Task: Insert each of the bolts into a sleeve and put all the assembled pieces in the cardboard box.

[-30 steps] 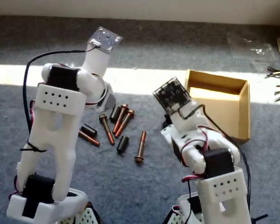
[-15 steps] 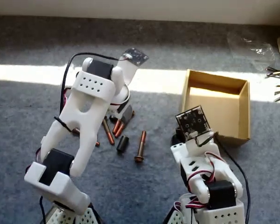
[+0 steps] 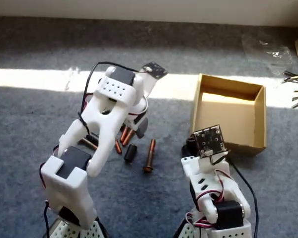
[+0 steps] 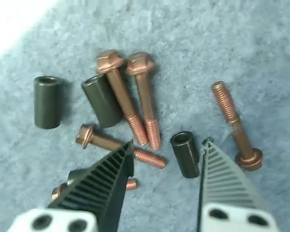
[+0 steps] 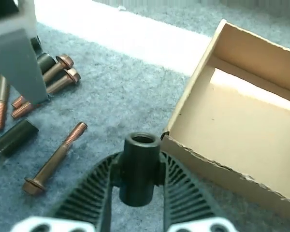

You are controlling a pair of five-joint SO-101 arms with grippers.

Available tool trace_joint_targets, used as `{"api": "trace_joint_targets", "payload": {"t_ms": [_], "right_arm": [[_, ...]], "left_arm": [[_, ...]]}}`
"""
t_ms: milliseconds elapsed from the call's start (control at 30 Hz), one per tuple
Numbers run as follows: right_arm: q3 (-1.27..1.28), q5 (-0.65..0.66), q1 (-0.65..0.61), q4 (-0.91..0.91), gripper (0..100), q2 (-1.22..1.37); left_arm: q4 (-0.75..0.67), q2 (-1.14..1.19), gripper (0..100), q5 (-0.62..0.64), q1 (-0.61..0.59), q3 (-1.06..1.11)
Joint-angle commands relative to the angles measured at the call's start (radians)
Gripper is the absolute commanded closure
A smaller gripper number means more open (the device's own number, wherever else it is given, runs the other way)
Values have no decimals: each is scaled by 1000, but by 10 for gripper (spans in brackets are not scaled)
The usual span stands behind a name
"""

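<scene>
left fingers released wide above the loose bolts and sleeves on the grey carpet; right fingers clenched on an upright sleeve just beside the cardboard box.

The left gripper has swung toward the cardboard box, over the bolts. The right gripper, with its sleeve, has drawn back to the box's near corner.

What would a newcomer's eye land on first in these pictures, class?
The right pincer grips a black sleeve upright, near a corner of the cardboard box. The left pincer hangs open over a scatter of copper bolts and loose sleeves on the grey carpet.
</scene>
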Motion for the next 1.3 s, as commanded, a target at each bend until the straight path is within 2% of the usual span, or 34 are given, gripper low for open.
{"api": "trace_joint_targets", "payload": {"t_ms": [0, 133, 267, 600, 833, 1067, 1267], "right_arm": [[7, -6, 5, -31, 994, -8], [44, -6, 5, -31, 994, -7], [48, -5, 5, -31, 994, -7], [48, -5, 5, -31, 994, -7], [48, -5, 5, -33, 994, -7], [48, -5, 5, -33, 994, -7], [50, -5, 5, -33, 994, -7]], "left_arm": [[-44, 27, 786, -3, 39, -58], [-81, 87, 787, 0, 38, -79], [-137, 130, 787, 63, 35, -81], [-219, 173, 787, 63, 31, -74], [-255, 232, 787, 61, -31, -79], [-267, 240, 787, 60, -38, -79], [-285, 242, 921, 61, -35, -79]]}}
